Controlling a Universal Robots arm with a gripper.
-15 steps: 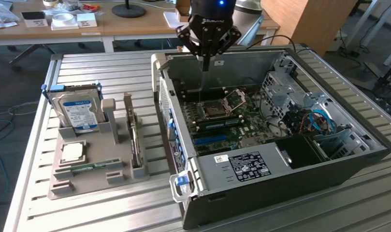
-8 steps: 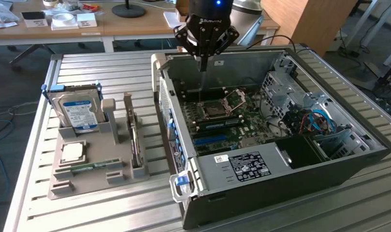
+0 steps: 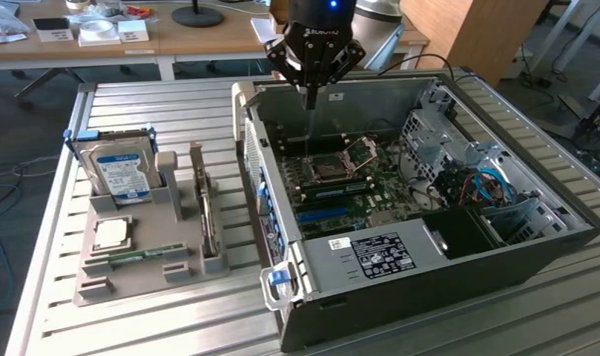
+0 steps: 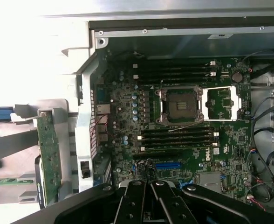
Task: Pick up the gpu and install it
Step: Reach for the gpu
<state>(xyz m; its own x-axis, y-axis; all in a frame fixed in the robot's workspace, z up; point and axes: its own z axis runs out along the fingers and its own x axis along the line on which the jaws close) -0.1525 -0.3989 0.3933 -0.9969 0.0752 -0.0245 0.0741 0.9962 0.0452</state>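
The gpu [image 3: 207, 211] stands on edge in a grey holder [image 3: 142, 274] on the exterior view's left, outside the case; from the wrist it appears as a narrow green card [image 4: 49, 156]. My gripper [image 3: 308, 102] hangs shut with nothing in it, above the far part of the open computer case [image 3: 429, 282], well away from the gpu. In the wrist view its shut fingers [image 4: 151, 191] point down over the motherboard [image 4: 127, 116], near a blue slot [image 4: 167, 165]. The blue slots [image 3: 325, 215] lie bare on the motherboard [image 3: 384, 182].
The holder also carries a silver hard drive [image 3: 119, 172], a processor chip [image 3: 113, 234] and a green memory stick [image 3: 142, 256]. Everything rests on a slatted metal table [image 3: 131, 104]. Cables and a drive cage [image 3: 477, 178] crowd the case on the exterior view's right. A wooden desk [image 3: 181, 37] stands behind.
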